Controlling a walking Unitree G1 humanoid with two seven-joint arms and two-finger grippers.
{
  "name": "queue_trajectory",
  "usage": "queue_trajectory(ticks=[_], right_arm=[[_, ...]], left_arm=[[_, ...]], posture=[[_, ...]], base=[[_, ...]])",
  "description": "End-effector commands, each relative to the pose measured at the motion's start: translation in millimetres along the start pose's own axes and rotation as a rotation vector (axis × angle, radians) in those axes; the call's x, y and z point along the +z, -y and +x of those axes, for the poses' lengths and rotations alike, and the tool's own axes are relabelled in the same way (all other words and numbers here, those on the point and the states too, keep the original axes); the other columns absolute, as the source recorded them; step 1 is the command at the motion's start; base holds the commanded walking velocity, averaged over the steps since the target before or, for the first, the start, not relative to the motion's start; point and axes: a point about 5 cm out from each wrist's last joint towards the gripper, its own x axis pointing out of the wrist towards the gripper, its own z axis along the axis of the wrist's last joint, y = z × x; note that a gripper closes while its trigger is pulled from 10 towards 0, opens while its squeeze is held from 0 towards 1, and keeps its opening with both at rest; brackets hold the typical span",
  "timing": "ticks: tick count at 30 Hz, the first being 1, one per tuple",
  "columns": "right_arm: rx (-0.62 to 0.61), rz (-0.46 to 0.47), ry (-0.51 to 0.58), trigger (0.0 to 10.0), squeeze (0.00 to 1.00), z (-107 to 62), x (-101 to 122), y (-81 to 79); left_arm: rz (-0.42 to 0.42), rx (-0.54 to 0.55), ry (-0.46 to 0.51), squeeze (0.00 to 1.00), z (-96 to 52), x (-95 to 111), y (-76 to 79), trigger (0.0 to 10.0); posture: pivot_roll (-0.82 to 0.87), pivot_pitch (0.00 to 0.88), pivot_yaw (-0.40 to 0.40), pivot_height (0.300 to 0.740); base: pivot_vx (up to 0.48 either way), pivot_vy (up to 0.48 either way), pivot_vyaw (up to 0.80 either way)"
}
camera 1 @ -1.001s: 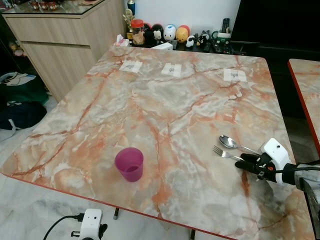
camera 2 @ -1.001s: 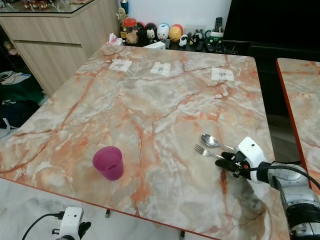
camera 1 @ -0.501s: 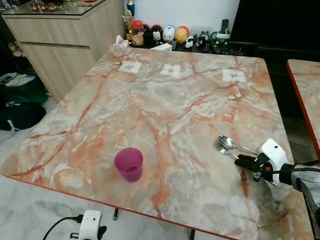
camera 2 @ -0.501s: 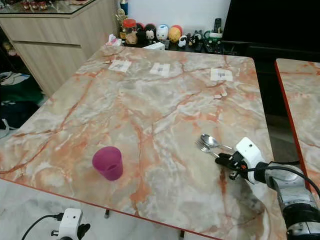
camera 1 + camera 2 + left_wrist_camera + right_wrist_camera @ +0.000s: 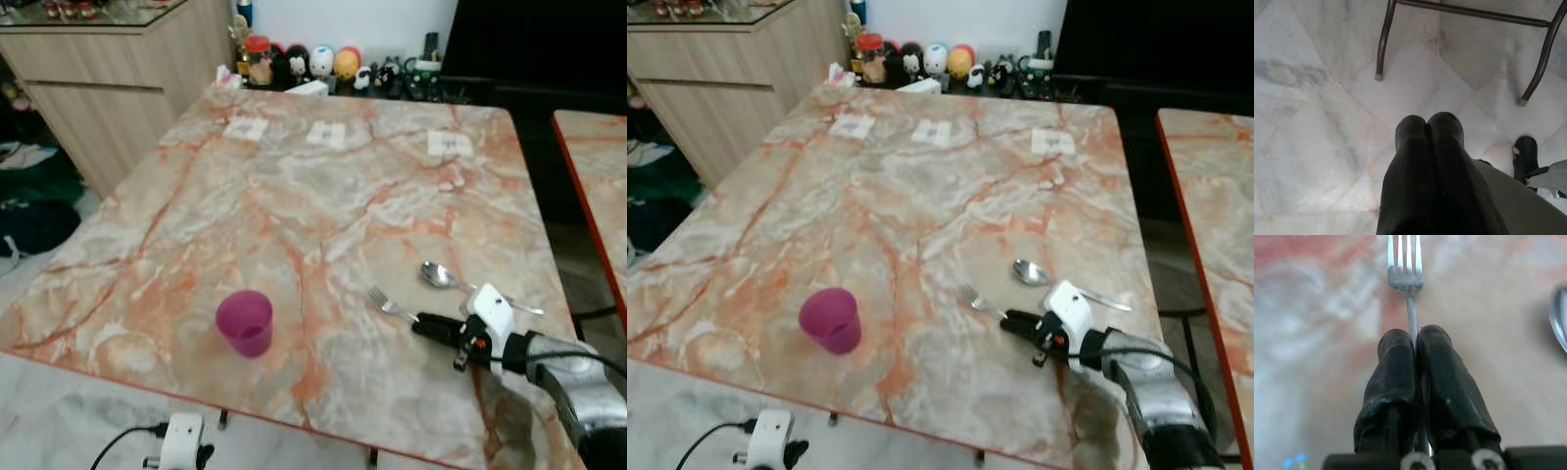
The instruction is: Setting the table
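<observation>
A metal fork lies over the marble table, its tines pointing toward the purple cup. My right gripper is shut on the fork's handle; the right wrist view has the fork sticking out past the pressed fingers. A metal spoon lies on the table just beyond the fork, apart from it. My left gripper hangs shut below the table's near edge, over the floor.
Three paper napkins lie along the table's far side. Toys and jars line the ledge behind. A wooden cabinet stands far left. A second table edges in at right. Metal chair legs stand on the tiled floor.
My right gripper has carried the fork leftward, away from the spoon and closer to the purple cup. The camera has shifted slightly. The left gripper has stayed low.
</observation>
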Motion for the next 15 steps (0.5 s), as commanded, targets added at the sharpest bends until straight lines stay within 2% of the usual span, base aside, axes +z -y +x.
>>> queue_trajectory(ticks=[1, 2, 3, 5, 6, 9, 12, 13, 15], right_arm=[[-0.012, -0.006, 0.032, 0.0, 0.00, 0.3, 5.8, -2.6], [-0.012, -0.006, 0.032, 0.0, 0.00, 0.3, 5.8, -2.6], [-0.105, -0.020, 0.079, 10.0, 0.00, 0.6, 14.6, 1.0], [-0.184, -0.022, 0.104, 10.0, 0.00, 0.2, 20.0, 4.6], [-0.268, -0.005, 0.135, 10.0, 0.00, -0.6, 24.8, 8.4], [-0.452, 0.097, 0.268, 10.0, 0.00, -4.4, 38.1, 13.8], [-0.512, 0.105, 0.319, 10.0, 0.00, -5.5, 44.4, 10.7], [-0.587, 0.116, 0.379, 10.0, 0.00, -5.4, 52.0, 4.0], [-0.626, 0.127, 0.402, 10.0, 0.00, -5.4, 54.9, 0.8]], left_arm=[[-0.004, 0.007, -0.033, 0.00, -2.3, -8.4, -0.8, 10.0], [-0.004, 0.007, -0.033, 0.00, -2.3, -8.4, -0.8, 10.0], [-0.005, 0.004, -0.034, 0.00, -2.4, -9.3, 0.6, 10.0], [-0.006, 0.002, -0.034, 0.00, -2.5, -10.0, 1.7, 10.0], [-0.008, 0.001, -0.035, 0.00, -2.5, -10.6, 2.9, 10.0], [-0.012, -0.001, -0.037, 0.00, -2.5, -11.9, 5.6, 10.0], [-0.013, -0.002, -0.038, 0.00, -2.4, -12.3, 7.0, 10.0], [-0.014, -0.003, -0.039, 0.00, -2.0, -12.3, 8.8, 10.0], [-0.014, -0.004, -0.040, 0.00, -1.8, -12.2, 9.7, 10.0]], posture=[[-0.01, 0.084, 0.034, 0.740], [-0.01, 0.084, 0.034, 0.740], [-0.01, 0.083, 0.030, 0.740], [-0.01, 0.082, 0.028, 0.740], [-0.02, 0.080, 0.023, 0.740], [-0.02, 0.077, 0.020, 0.740], [-0.02, 0.075, 0.019, 0.740], [-0.03, 0.069, 0.014, 0.740], [-0.03, 0.069, 0.014, 0.740]], base=[[0.000, 0.000, 0.00], [0.000, 0.000, 0.00], [0.000, 0.000, 0.00], [0.000, 0.000, 0.00], [0.000, 0.000, 0.00], [0.000, 0.000, 0.00], [0.000, 0.000, 0.00], [0.000, 0.000, 0.00], [0.000, 0.000, 0.00]])
